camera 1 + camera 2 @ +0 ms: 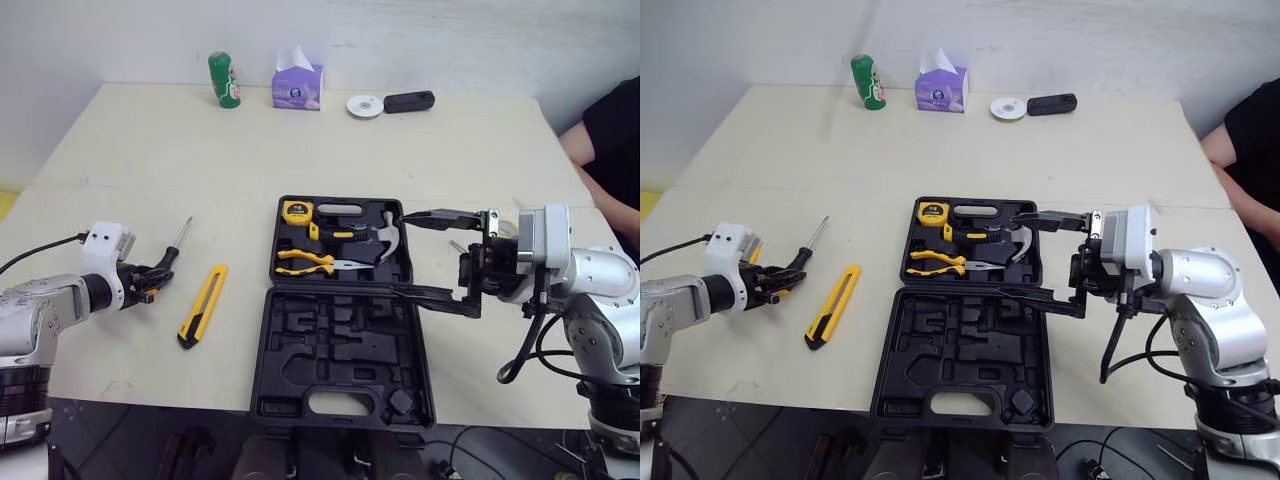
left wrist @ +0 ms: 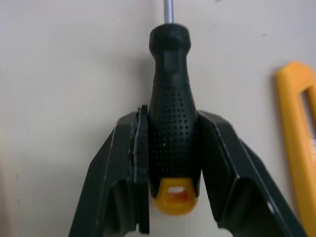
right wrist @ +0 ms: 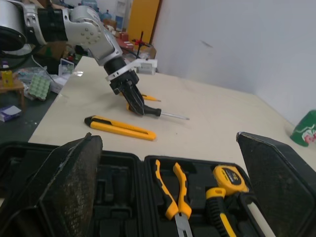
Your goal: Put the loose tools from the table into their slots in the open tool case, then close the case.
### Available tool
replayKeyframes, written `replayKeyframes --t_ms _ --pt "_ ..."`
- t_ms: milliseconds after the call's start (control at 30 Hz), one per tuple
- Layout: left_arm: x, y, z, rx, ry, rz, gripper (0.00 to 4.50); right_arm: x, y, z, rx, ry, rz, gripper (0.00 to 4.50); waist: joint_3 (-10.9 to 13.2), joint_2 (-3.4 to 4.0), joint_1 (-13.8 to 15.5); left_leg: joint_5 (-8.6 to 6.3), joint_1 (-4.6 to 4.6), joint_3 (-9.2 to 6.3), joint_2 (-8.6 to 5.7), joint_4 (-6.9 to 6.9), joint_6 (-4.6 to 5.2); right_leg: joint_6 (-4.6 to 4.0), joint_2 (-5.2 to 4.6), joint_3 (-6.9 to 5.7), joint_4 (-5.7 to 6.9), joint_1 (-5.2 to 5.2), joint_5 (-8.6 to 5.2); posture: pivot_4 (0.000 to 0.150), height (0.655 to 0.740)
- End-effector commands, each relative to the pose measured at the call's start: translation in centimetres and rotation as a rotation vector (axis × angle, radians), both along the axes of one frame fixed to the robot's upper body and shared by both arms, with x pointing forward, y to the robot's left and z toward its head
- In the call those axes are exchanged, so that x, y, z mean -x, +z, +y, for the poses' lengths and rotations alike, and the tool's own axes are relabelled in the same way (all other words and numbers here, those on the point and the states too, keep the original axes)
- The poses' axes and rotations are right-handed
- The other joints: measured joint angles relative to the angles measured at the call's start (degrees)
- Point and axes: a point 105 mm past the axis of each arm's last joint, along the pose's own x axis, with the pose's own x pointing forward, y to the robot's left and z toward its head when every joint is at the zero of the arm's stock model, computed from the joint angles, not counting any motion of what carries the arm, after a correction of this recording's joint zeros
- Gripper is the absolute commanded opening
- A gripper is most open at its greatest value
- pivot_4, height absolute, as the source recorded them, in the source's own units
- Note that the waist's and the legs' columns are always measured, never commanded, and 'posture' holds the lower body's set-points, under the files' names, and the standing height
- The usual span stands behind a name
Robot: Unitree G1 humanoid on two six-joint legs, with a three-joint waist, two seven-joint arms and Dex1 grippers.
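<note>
Nearest lies one open tool case [image 1: 340, 345], its front half all empty moulded slots. Its rear half seats three tools: pliers [image 1: 305, 261], a hammer [image 1: 385, 235] and a tape measure [image 1: 297, 211]. The right gripper [image 1: 400, 250] hangs at the case's right edge, fingers spread wide over that rear half. Three loose tools lie on the table [image 1: 150, 150] left of the case. One is a utility knife [image 1: 203, 305]. Another is a screwdriver [image 1: 172, 250], farther left, its handle clamped in the left gripper [image 1: 150, 278]. The third, a yellow one, is mostly hidden behind that gripper. Beyond is bare tabletop, then four items along the far edge: a green can [image 1: 225, 80], a tissue box [image 1: 298, 85], a white disc [image 1: 365, 105] and a black object [image 1: 409, 101].
</note>
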Motion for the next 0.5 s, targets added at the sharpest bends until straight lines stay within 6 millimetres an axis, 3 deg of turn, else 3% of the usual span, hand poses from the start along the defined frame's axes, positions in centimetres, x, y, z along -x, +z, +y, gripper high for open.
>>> replayKeyframes --t_ms 33,133,267,367,433,500 --pt "1.3 5.3 -4.3 -0.043 -0.314 -0.242 1.01 0.2 0.8 -1.5 0.018 -0.064 -0.058 4.5 0.0 0.0 0.1 0.0 -0.01 0.01 0.0 0.0 0.01 0.02 0.0 0.01 -0.05 0.01 0.01 0.15 0.74" --pt "2.5 6.5 -7.0 -0.075 -0.527 -0.314 1.01 0.1 0.7 -2.2 0.025 -0.099 -0.057 4.5 0.0 0.0 0.1 0.0 0.0 0.03 0.0 0.0 0.01 0.03 0.02 0.01 -0.1 0.03 0.02 0.15 0.74" --pt "3.8 6.4 -10.6 -0.194 -0.811 -0.283 1.01 0.0 0.1 -3.3 0.076 -0.161 -0.042 4.5 0.0 0.0 0.1 0.03 0.04 0.1 0.05 0.01 -0.01 0.03 0.17 0.04 -0.15 0.04 0.02 0.15 0.74" --pt "4.3 6.0 -12.6 -0.263 -0.967 -0.248 1.01 0.0 -0.6 -4.0 0.114 -0.192 -0.026 4.5 0.0 0.01 0.4 0.03 0.05 0.1 0.05 0.01 0.0 0.03 0.22 0.06 -0.14 0.05 0.02 0.15 0.74" --pt "4.8 4.6 -13.7 -0.354 -1.09 -0.166 1.01 0.0 -1.2 -4.4 0.138 -0.209 -0.009 4.5 0.0 0.01 0.4 0.03 0.05 0.15 0.07 0.01 0.0 0.03 0.28 0.07 -0.11 0.04 0.02 0.15 0.74" --pt "4.4 4.2 -14.6 -0.375 -1.12 -0.151 1.01 0.1 -1.6 -4.5 0.144 -0.216 0.01 4.5 0.0 0.02 0.4 0.04 0.04 0.19 0.09 0.01 0.0 0.03 0.36 0.08 -0.1 0.04 0.02 0.15 0.74"
